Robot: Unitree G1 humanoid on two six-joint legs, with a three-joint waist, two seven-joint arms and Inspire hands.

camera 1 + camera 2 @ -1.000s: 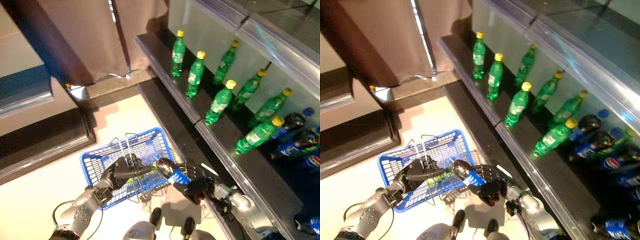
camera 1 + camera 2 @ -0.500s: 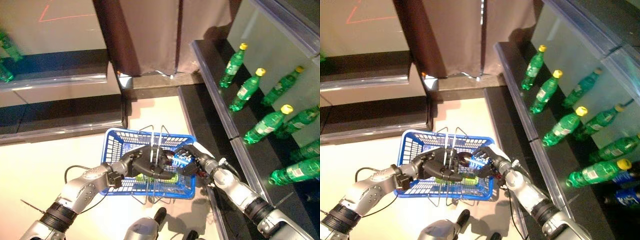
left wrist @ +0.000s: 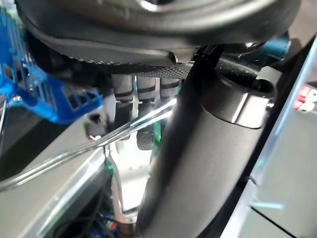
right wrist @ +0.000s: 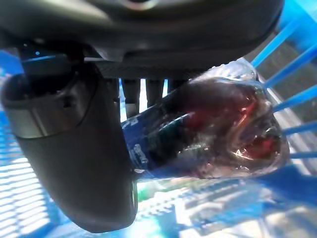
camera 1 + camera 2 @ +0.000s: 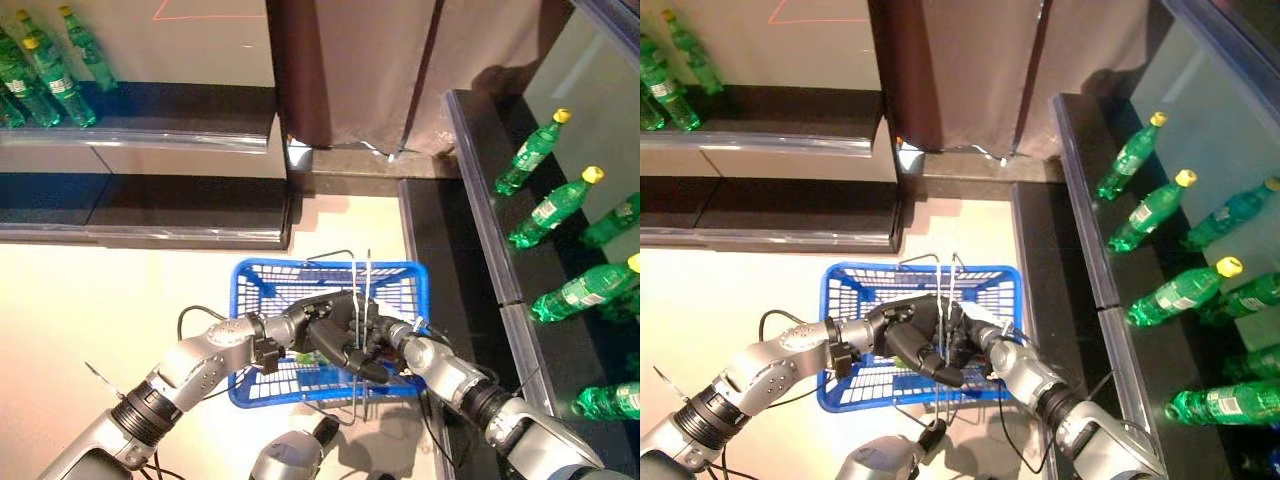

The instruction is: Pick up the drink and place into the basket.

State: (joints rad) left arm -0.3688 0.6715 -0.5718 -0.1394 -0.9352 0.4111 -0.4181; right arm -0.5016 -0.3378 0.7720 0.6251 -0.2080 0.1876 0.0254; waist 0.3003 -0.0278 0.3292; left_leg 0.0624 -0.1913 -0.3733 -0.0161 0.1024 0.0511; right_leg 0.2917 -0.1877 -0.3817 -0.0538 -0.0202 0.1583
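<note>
The left hand (image 5: 335,335) and upright wire handles (image 5: 360,290) crowd the basket (image 5: 250,290) opening; its far corners stay free.

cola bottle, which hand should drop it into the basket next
Right. The right hand already grips the cola bottle over the blue basket; the left hand is curled round the basket's wire handles.

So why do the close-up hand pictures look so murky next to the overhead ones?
Right wrist view: the dark cola bottle sits so near the lens that it smears, with glare on its base. Left wrist view: the left hand fills the frame, soft and dark. Eye views: the blue basket is evenly lit.
</note>
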